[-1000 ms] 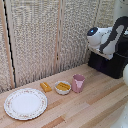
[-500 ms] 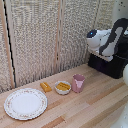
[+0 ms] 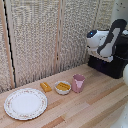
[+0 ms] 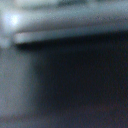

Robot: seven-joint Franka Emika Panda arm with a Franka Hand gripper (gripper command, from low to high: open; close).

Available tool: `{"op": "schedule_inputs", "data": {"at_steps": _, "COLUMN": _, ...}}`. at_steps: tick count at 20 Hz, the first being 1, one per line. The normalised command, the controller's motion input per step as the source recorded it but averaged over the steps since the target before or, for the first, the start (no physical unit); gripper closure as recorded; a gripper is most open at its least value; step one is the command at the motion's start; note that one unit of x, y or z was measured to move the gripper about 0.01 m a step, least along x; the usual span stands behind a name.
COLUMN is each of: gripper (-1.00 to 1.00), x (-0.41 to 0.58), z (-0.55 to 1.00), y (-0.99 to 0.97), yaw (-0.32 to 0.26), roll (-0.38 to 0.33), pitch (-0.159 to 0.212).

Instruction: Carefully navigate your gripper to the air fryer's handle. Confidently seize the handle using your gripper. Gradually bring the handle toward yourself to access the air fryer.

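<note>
**Operator:** Four loose items sit on the wooden table (image 3: 95, 105), and I take them nearest first. The plate (image 3: 25, 103), patterned at the rim, lies closest to the exterior camera and holds nothing. Behind it I see a small yellow-orange block (image 3: 45, 87) lying on the bare wood, then a small bowl (image 3: 63, 87) with yellow pieces inside, then the pink cup (image 3: 78, 82) just beside the bowl; I cannot see into the cup.

**Inspector:** And the task's thing?

**Operator:** The air fryer (image 3: 112, 62) stands farthest back, at the exterior view's right, against the slatted screen. The arm's white-and-black wrist is directly in front of it and covers its face.

**Inspector:** The relation the pull depends on?

**Operator:** I judge the appliance lies straight ahead of the gripper and very close. The wrist view shows only a blurred dark surface under a pale band, which suggests near contact. I cannot pick out the handle in either view, so I cannot confirm its long axis.

**Inspector:** Finger state?

**Operator:** I cannot tell. The fingers are hidden in the exterior view and absent from the wrist view, so neither the opening nor any hold can be read. I rate the grasp as unverified before any pull.
</note>
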Motion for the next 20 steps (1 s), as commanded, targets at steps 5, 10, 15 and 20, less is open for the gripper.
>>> {"op": "schedule_inputs", "data": {"at_steps": 5, "gripper": 1.00, "x": 0.000, "z": 0.05, "y": 0.20, "yaw": -0.118, "roll": 0.254, "pitch": 0.194}}
{"op": "schedule_inputs", "data": {"at_steps": 10, "gripper": 1.00, "x": -0.004, "z": 0.01, "y": 0.26, "yaw": -0.143, "roll": 0.289, "pitch": 0.140}}
{"op": "schedule_inputs", "data": {"at_steps": 15, "gripper": 1.00, "x": 0.000, "z": 0.00, "y": 0.46, "yaw": -0.193, "roll": 0.158, "pitch": 0.032}}
{"op": "schedule_inputs", "data": {"at_steps": 20, "gripper": 1.00, "x": 0.000, "z": 0.00, "y": 0.53, "yaw": -0.214, "roll": 0.084, "pitch": 0.002}}
